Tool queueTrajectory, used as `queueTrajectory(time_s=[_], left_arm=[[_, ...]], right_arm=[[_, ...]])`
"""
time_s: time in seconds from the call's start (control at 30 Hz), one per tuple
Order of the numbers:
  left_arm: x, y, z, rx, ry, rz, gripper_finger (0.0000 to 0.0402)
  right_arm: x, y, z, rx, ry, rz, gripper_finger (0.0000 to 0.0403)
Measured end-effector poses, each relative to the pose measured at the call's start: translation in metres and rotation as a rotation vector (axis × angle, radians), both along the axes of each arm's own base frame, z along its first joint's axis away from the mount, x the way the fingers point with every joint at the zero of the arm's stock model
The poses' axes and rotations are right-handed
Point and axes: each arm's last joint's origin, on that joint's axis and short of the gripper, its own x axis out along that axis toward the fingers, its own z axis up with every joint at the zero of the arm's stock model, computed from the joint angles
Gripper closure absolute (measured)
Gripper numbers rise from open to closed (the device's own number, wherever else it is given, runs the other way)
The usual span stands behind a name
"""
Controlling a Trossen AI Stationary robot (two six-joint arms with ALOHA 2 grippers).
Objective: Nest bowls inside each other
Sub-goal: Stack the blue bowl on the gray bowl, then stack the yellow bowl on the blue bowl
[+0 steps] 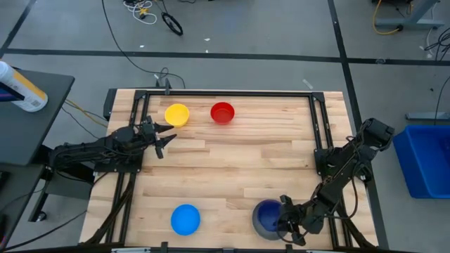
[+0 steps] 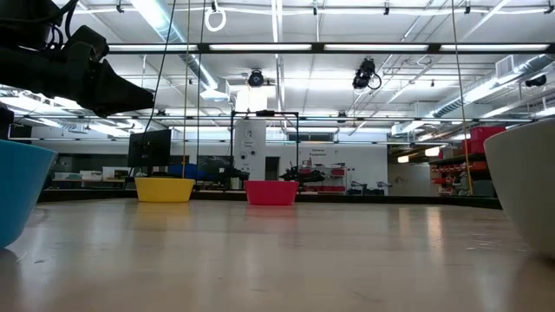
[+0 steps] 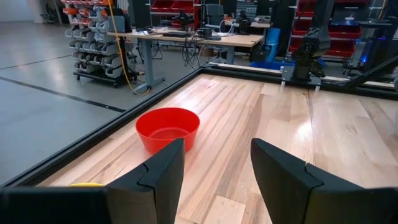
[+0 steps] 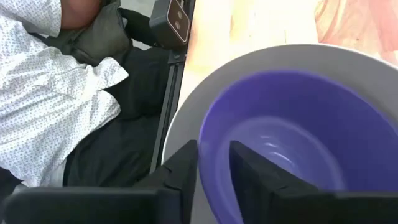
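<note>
The dark blue bowl (image 1: 268, 213) sits mouth up inside the grey bowl (image 4: 186, 124), at five o'clock. The right gripper (image 4: 214, 163) straddles its rim, fingers slightly apart. The left gripper (image 3: 214, 168) is part open.

In your low view the light blue bowl (image 2: 17, 191) is cut off by the left edge and the pale grey bowl (image 2: 525, 186) by the right edge, so you see only a slice of each, and the dark blue bowl inside the grey one is hidden there altogether. In your left wrist view the yellow bowl (image 3: 87, 184) shows only as a sliver of rim behind the left gripper (image 3: 214, 171). In your right wrist view the dark blue bowl (image 4: 298, 143) and the grey rim around it run off the picture's edge, and the person's sleeve (image 4: 50, 93) beyond the tabletop is cropped too.
</note>
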Motion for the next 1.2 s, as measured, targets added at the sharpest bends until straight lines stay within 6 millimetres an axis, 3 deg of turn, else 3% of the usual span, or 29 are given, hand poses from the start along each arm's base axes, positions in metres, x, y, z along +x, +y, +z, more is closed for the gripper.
queueTrajectory(time_s=[0.23,0.47,0.83,1.03,1.2], left_arm=[[0.000,0.000,0.000,0.000,0.000,0.000,0.0210],[0.000,0.000,0.000,0.000,0.000,0.000,0.0210],[0.000,-0.001,0.000,-0.016,-0.003,-0.032,0.0210],[0.004,-0.005,-0.003,-0.090,0.008,-0.197,0.0210],[0.006,-0.004,-0.006,-0.095,0.042,-0.159,0.0210]], right_arm=[[0.002,-0.001,0.001,0.005,-0.013,-0.011,0.0236],[0.019,-0.010,0.008,-0.115,-0.186,-0.068,0.0213],[0.075,-0.082,0.009,-0.543,-0.271,-0.188,0.0208],[0.084,-0.108,0.022,-0.657,-0.295,-0.241,0.0202],[0.090,-0.133,0.023,-0.734,-0.271,-0.297,0.0198]])
